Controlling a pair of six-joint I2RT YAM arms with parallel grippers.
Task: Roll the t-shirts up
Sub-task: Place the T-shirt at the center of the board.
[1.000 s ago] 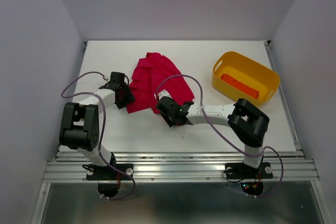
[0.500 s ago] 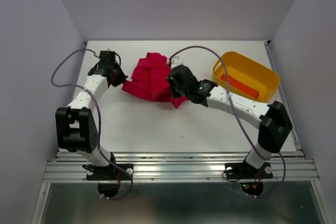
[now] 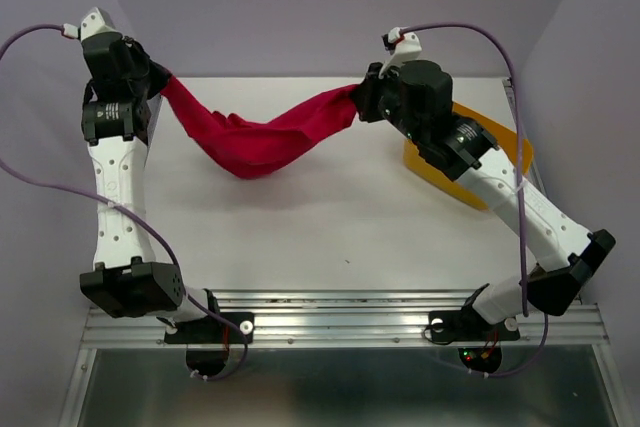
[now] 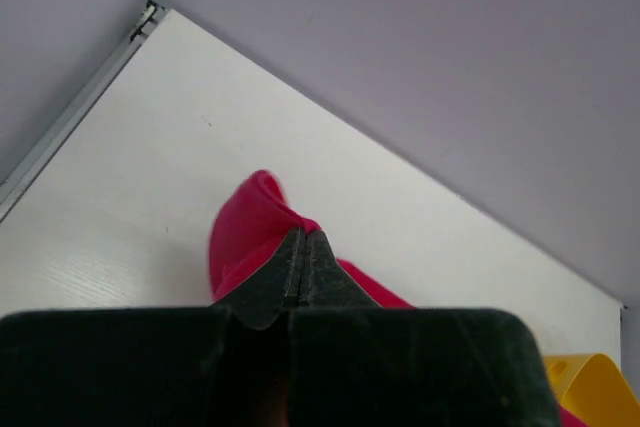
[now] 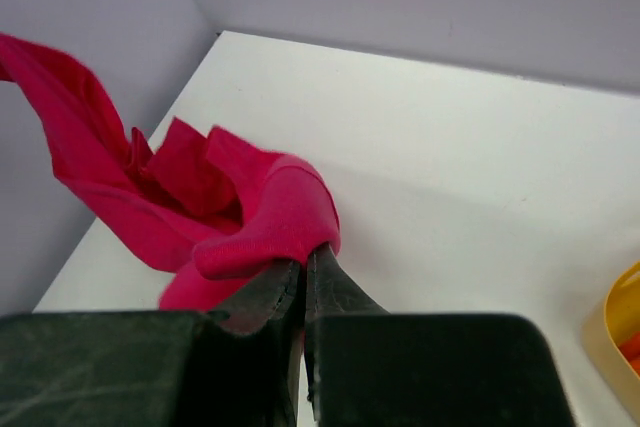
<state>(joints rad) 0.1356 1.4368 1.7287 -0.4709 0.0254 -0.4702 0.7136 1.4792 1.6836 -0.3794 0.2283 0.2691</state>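
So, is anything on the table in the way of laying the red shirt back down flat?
Nothing visible. The red t-shirt hangs between the left gripper and right gripper, both shut on it, above bare table. The yellow tub sits off to the right.

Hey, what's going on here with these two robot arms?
The two arms hold a crimson t-shirt strung between them over the table. The left claw is shut on one end, the right claw on the other, and the cloth sags in the middle, bunched, not yet rolled. A yellow tub sits at the right, partly hidden by the right arm.
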